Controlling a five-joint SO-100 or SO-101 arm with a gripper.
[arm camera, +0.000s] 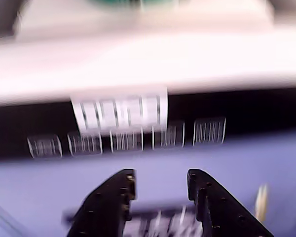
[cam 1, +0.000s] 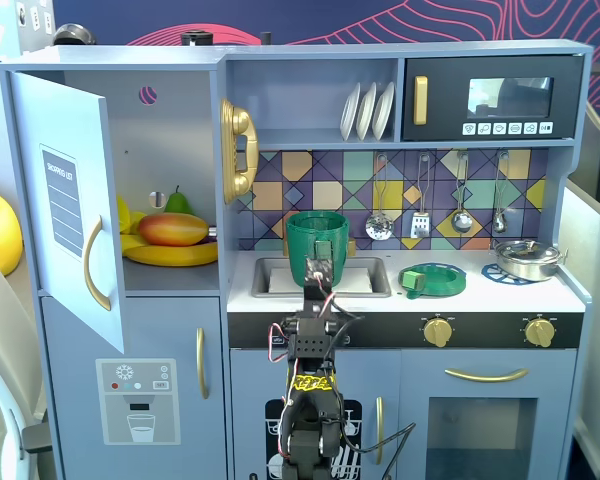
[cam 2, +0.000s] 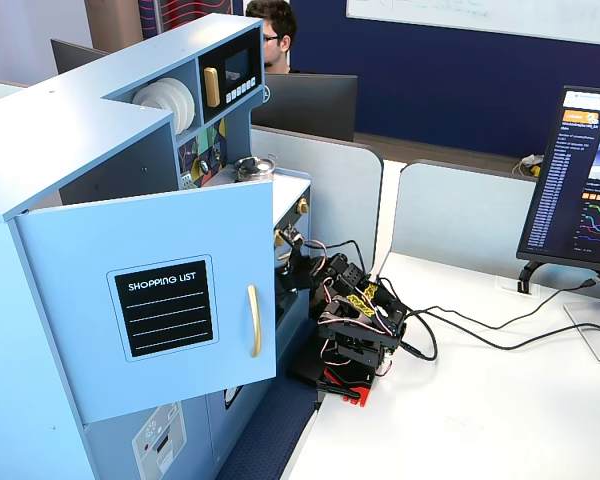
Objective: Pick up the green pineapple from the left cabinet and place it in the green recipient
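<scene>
The left cabinet [cam 1: 170, 130] stands open, its shopping-list door [cam 1: 65, 210] swung left; the door also shows in a fixed view [cam 2: 170, 300]. On its shelf I see a mango [cam 1: 173, 229], bananas [cam 1: 170, 255] and a green pear [cam 1: 177, 201]. The green pineapple is not visible. The green recipient [cam 1: 317, 245] stands upright in the sink. My gripper [cam 1: 319, 272] is raised in front of the counter edge, just before the pot. In the wrist view my gripper [arm camera: 160, 180] is open and empty, facing the blurred kitchen front.
A flat green dish [cam 1: 433, 279] and a steel pan [cam 1: 528, 258] sit on the counter to the right. Utensils [cam 1: 420, 215] hang on the tiled wall. The arm's base [cam 2: 350, 330] stands on a white desk beside cables and a monitor [cam 2: 580, 180].
</scene>
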